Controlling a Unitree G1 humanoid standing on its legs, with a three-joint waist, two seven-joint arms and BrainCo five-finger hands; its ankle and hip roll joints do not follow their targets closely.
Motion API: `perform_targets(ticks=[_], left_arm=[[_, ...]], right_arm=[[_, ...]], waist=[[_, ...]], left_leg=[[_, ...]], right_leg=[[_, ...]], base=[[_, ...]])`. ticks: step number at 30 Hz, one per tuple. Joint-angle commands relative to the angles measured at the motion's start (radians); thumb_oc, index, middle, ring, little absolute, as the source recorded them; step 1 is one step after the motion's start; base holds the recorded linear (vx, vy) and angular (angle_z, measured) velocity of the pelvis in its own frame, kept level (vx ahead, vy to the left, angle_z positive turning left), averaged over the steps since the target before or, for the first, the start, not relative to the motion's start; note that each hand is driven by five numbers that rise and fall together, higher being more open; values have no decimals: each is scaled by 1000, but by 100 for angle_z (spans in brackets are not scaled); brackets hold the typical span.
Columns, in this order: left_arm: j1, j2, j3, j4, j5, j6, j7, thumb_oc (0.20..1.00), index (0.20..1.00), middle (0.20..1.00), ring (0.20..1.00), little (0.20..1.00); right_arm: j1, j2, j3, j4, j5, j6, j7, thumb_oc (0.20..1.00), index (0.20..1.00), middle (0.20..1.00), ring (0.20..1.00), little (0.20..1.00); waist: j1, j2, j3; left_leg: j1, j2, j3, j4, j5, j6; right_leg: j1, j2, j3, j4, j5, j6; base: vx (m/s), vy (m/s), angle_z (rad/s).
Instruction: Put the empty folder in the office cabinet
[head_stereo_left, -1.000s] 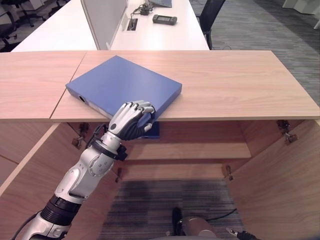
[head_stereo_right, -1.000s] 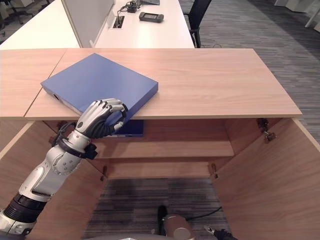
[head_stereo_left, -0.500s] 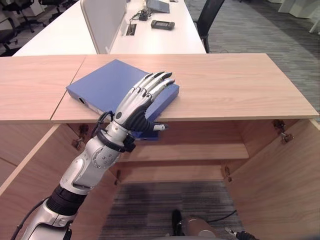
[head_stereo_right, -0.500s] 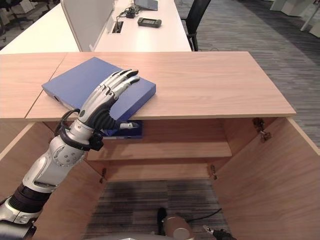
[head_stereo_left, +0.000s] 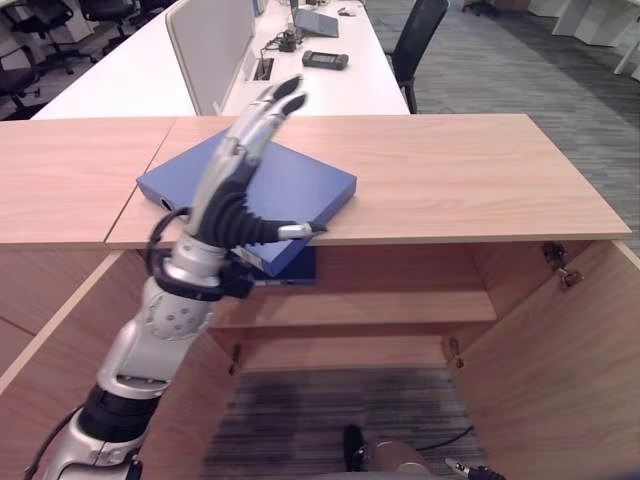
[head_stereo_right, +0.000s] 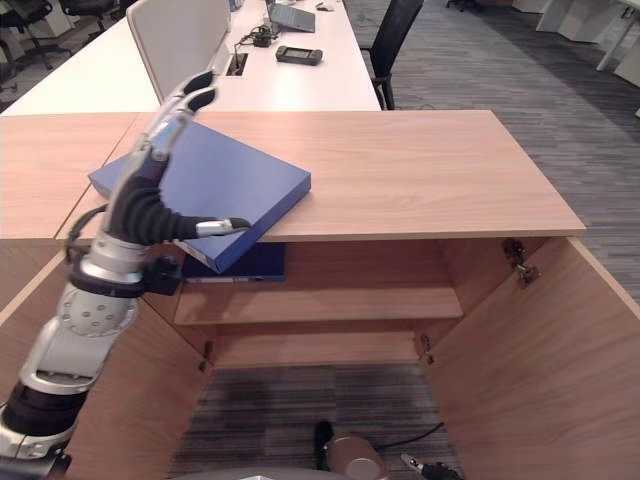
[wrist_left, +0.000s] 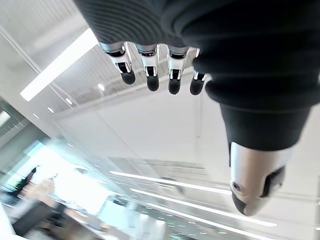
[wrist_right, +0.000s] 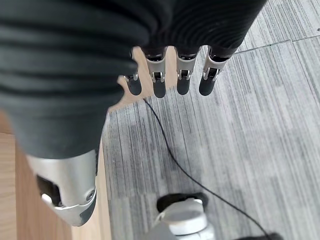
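The blue folder (head_stereo_left: 250, 190) lies flat on the wooden top (head_stereo_left: 450, 170) of the office cabinet, toward its left side, with its near corner poking out past the front edge. Nothing is gripping it. The left hand (head_stereo_left: 232, 190) is raised above the folder's near edge, fingers straight and pointing up and away, thumb stuck out to the right, with nothing in its grasp. The right hand (wrist_right: 170, 75) hangs low over the grey carpet (wrist_right: 225, 140), fingers relaxed and straight, also holding nothing.

Below, the cabinet is wide open, with both doors swung out. Its shelf (head_stereo_left: 400, 305) is bare across the middle and right, and something dark blue (head_stereo_left: 290, 268) sits at the left end of that shelf, just under the top.

By my reading, the job is barely begun: the folder is still on top, not inside. What's left is to take hold of it, bring it off the edge, and slide it onto the shelf.
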Motion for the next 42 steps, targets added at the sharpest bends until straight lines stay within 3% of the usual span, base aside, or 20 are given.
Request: perform_targets(ticks=[1,2,9,28,42], left_arm=[[69,57,81,16,111,-12,31,1000,1000,1000,1000,1000],[123,75,122,26,145,-13,34,1000,1000,1000,1000,1000],[152,94,125,64,200,-15,37,1000,1000,1000,1000,1000],[-69,210,-167,275,430,-2,27,1000,1000,1000,1000,1000],[-72,281,-221,338,506,2,8,1000,1000,1000,1000,1000]], right_arm=[[-10,35,10,20,33,-18,15,1000,1000,1000,1000,1000],[-9,36,11,19,33,-18,21,1000,1000,1000,1000,1000],[-7,30,12,23,33,-17,24,1000,1000,1000,1000,1000],[8,8,13,18,20,-13,1,1000,1000,1000,1000,1000],[19,3,-1,27,5,-13,-6,1000,1000,1000,1000,1000]], waist=[[9,-63,-26],[15,-66,-25],[18,-67,-27],[-20,-58,-45],[-28,-49,-51]], left_leg=[[95,-88,-3,-40,-75,35],[96,-87,-3,-40,-74,34],[96,-86,-3,-40,-72,35],[102,-92,21,-40,-77,37],[111,-94,29,-40,-83,38]], right_leg=[[12,-48,16,-306,265,162],[15,-48,16,-306,265,161],[17,-47,17,-306,265,161],[16,-34,32,-306,268,161],[16,-27,44,-306,267,162]], base=[[0,0,0],[0,0,0],[2,-3,2],[8,5,-4],[2,3,-2]])
